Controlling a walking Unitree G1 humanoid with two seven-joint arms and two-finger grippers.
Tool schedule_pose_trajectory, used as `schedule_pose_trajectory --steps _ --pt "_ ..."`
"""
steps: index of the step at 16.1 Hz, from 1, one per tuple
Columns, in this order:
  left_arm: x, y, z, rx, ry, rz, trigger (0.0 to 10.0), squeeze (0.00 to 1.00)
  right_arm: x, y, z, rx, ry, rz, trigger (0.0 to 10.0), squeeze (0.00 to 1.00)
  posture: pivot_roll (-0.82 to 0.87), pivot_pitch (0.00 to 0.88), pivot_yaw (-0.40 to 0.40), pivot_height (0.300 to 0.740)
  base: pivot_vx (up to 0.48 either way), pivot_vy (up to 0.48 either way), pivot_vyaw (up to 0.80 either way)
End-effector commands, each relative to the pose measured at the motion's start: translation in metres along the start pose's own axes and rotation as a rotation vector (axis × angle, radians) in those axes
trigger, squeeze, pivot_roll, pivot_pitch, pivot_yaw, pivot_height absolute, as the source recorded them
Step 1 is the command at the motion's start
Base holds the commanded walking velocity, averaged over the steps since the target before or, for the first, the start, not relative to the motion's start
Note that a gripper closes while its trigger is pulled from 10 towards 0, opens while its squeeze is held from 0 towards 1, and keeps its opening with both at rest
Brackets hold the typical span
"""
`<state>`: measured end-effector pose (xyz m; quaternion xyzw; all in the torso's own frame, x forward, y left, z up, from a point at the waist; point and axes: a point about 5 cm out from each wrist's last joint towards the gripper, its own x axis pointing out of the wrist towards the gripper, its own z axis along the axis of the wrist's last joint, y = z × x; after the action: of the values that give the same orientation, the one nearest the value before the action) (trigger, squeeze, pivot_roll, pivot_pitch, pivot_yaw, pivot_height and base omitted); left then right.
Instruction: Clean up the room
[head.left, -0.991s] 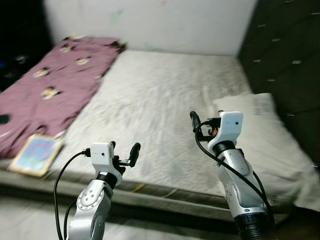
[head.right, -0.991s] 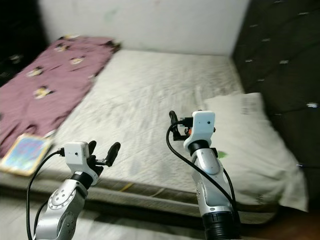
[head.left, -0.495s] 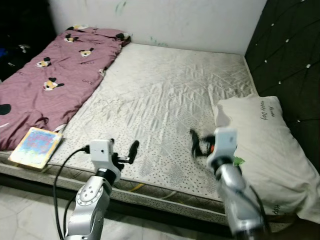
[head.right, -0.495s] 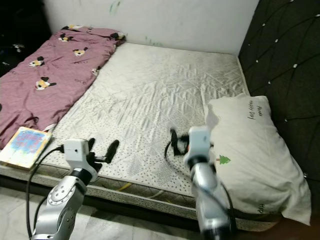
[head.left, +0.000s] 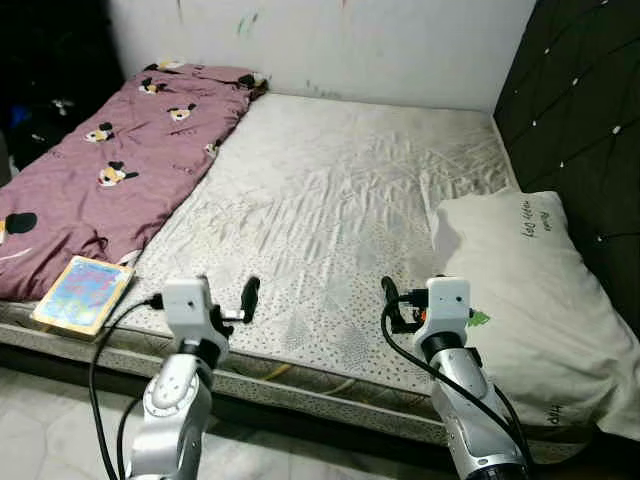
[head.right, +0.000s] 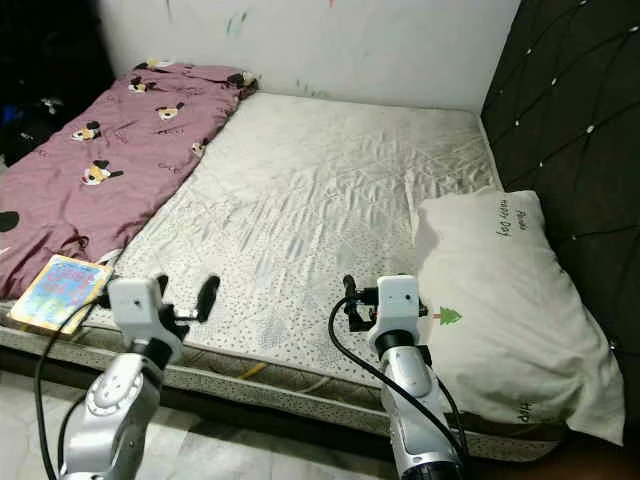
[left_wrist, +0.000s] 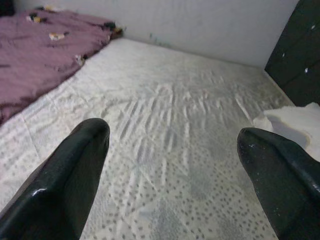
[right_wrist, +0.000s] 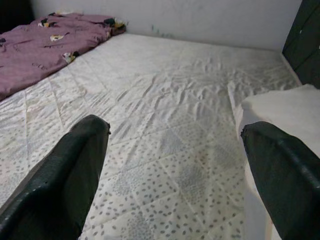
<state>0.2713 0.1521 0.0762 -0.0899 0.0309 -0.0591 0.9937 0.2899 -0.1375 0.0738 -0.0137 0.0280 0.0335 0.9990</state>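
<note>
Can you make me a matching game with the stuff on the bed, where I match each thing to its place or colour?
Things:
1. blanket
2. pillow
3. book
4. left pincer

Places, colours or states:
A. white, lying by the dark headboard on the robot's right
B. open, above the mattress
C. purple-pink with little cartoon figures, on the robot's left
D. colourful cover, near the mattress's front left corner

Pairs: 1-C, 2-A, 3-D, 4-B
</note>
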Motion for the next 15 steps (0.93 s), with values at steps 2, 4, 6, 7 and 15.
schedule_pose_trajectory --steps 2,4,6,7,15 --pt "0.0056 -0.0005 0.0002 -0.027 0.002 0.000 10.0 0.00 0.0001 0.0015 0.0002 -0.013 -0.003 -0.002 10.0 0.00 0.01 0.000 0.036 0.740 0.000 0.000 -0.80" --pt "0.0039 0.0024 -0.0009 -0.067 0.009 0.015 10.0 0.00 -0.0008 0.0010 -0.0010 -0.005 0.003 -0.003 10.0 0.00 0.01 0.000 0.033 0.740 0.000 0.000 -0.80" --pt "0.0042 0.0015 -0.0013 -0.061 0.009 0.012 10.0 0.00 -0.0001 0.0014 -0.0020 0.002 -0.001 0.001 10.0 0.00 0.01 0.000 0.032 0.740 0.000 0.000 -0.80" --pt "0.0041 0.0016 -0.0019 -0.060 0.008 0.010 10.0 0.00 -0.0007 0.0023 -0.0022 0.005 -0.002 0.003 10.0 0.00 0.01 0.000 0.031 0.740 0.000 0.000 -0.80" --pt "0.0019 0.0014 -0.0034 -0.080 0.021 0.010 10.0 0.00 -0.0044 0.0005 -0.0030 0.031 0.007 0.003 10.0 0.00 0.00 0.000 0.029 0.740 0.000 0.273 -0.62"
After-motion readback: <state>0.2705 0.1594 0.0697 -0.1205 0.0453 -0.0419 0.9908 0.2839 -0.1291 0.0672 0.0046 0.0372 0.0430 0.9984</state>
